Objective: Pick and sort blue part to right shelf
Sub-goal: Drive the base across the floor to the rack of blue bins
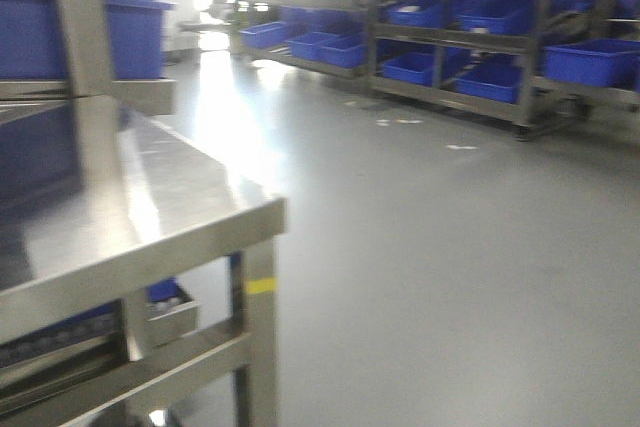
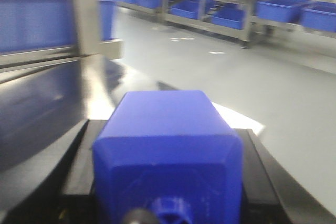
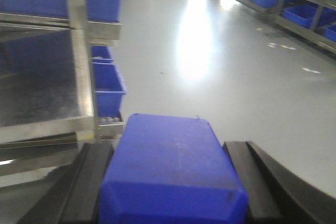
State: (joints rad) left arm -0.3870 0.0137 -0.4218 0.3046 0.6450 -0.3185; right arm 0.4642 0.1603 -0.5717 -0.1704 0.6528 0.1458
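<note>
In the left wrist view a blue part [image 2: 165, 156], a blocky hollow plastic piece, fills the space between the black fingers [image 2: 79, 150] of my left gripper [image 2: 167, 129], which is shut on it. My right gripper [image 3: 168, 150] is shut on a second blue part [image 3: 170, 182], a smooth rounded block held between its black fingers [image 3: 92, 171]. Both parts hang above the grey floor. Steel racks with blue tubs [image 1: 480, 37] stand across the floor at the far right. I cannot tell which of them is the right shelf. Neither gripper shows in the front view.
A steel table [image 1: 150, 217] with a yellow mark on its leg stands close on the left, with a large blue tub [image 1: 130, 27] on a rail above it. Lower blue bins [image 3: 107, 85] sit under the frame. Grey floor [image 1: 430, 247] stretches to the racks. All views are blurred.
</note>
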